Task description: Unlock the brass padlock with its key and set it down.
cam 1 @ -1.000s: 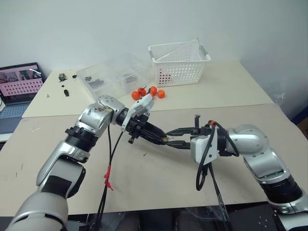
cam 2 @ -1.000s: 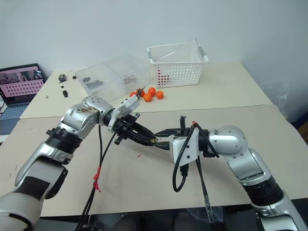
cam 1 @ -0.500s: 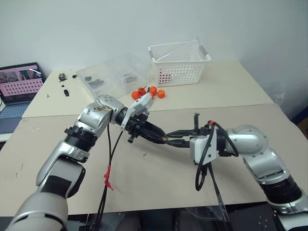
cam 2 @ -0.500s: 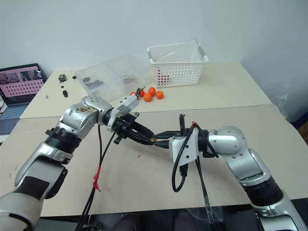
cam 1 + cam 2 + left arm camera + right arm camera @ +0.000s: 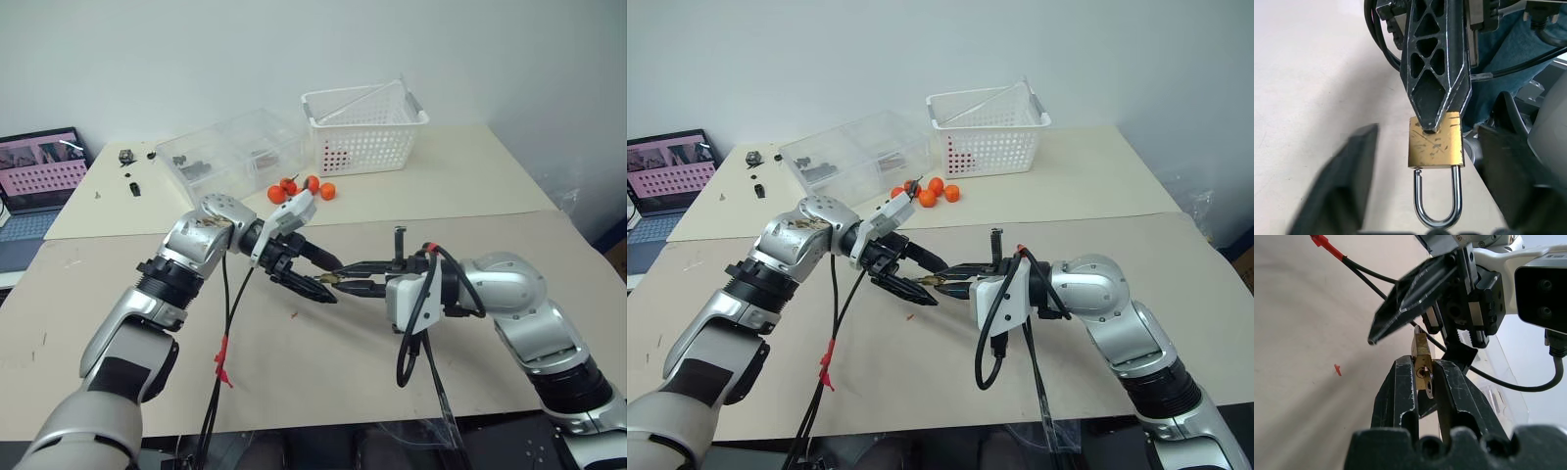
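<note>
Brass padlock (image 5: 1435, 146) hangs pinched at its key end in the right gripper (image 5: 1423, 382), shackle sprung open on one side. Left gripper (image 5: 328, 280) stands spread wide around it, its fingers (image 5: 1342, 188) apart from the lock.

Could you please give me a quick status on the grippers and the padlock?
Left gripper open, fingers either side of the brass padlock. Right gripper shut on the padlock's key end, held above the table. Shackle sprung open on one side. Nothing in the way.
</note>
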You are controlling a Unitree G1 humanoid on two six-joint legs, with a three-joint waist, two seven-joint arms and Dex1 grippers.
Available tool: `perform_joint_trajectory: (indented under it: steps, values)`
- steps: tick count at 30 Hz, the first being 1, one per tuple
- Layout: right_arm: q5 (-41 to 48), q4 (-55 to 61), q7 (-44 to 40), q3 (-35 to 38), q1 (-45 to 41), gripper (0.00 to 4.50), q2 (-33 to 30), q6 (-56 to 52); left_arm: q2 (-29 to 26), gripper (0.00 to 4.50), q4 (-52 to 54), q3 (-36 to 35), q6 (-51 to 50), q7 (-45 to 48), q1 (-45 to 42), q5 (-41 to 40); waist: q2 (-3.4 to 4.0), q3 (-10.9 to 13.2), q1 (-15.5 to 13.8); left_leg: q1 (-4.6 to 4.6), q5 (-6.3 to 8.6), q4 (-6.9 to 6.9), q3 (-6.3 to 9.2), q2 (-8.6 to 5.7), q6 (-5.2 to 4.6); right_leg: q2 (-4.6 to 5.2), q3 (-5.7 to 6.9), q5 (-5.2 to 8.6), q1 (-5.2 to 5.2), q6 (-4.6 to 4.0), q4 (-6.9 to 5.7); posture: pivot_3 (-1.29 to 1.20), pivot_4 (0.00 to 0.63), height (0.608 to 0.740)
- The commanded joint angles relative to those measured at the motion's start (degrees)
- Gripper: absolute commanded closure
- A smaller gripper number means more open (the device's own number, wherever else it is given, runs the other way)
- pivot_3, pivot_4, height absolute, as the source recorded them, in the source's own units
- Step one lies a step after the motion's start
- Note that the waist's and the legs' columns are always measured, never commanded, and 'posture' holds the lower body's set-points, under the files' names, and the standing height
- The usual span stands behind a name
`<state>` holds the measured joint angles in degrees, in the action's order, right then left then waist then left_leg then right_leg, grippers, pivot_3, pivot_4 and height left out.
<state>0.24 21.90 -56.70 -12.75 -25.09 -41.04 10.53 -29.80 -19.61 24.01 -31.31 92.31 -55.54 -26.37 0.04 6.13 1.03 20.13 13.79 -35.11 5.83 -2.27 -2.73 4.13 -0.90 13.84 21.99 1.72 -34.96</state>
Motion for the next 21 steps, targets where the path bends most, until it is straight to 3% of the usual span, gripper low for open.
perform_joint_trajectory:
  steps: [1,15,21]
  values:
    - [0.8,1.8,0.9,1.7,-0.9,4.38,0.1,-0.1,-1.5,0.55,2.6,-0.4,-0.7,0.2,0.3,-0.6,0.0,0.0,0.0,0.0,0.0,0.0,0.0,0.0,0.0,0.0,0.0,0.0,0.0,0.0,0.0,0.0,0.15,0.74]
    - [0.4,-3.1,1.8,3.8,0.1,4.38,-1.2,1.3,-4.4,0.55,-3.5,-12.5,-4.3,-4.8,-4.1,0.1,0.0,0.0,0.2,0.0,0.0,0.01,0.01,0.0,0.0,-0.02,-0.01,0.0,0.04,0.0,0.0,0.0,0.15,0.74]
    - [1.0,-3.1,1.7,4.1,-1.2,4.38,-0.7,0.1,-4.3,3.02,0.1,-13.2,-5.0,-5.9,0.2,0.1,0.02,0.0,0.1,0.0,-0.01,0.0,0.01,0.0,0.01,0.01,-0.01,0.0,0.04,0.0,-0.03,0.0,0.15,0.74]
